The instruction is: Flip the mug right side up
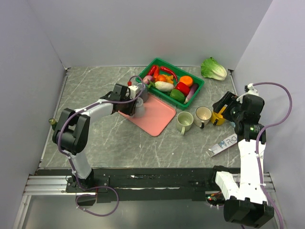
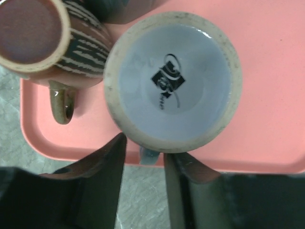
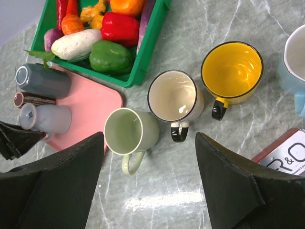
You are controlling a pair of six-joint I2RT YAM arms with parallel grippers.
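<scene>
The pale grey mug [image 2: 172,81] stands base-up on the pink tray [image 2: 276,95], close beside a striped brown mug [image 2: 71,43]. The left gripper [image 2: 145,164] has its jaws parted either side of the mug's handle [image 2: 150,156], not clamped on it. The right gripper [image 3: 149,143] hangs wide open, holding nothing. The mug looks like glazed ceramic (stiff, slick, chippable, fairly heavy), so a firm pinch on the handle probably suits best.

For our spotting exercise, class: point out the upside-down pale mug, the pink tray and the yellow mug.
upside-down pale mug [image 2: 172,82], left wrist view, on its upturned base.
pink tray [image 2: 271,71], left wrist view, on its bare floor.
yellow mug [image 3: 232,71], right wrist view, on its inside.
</scene>
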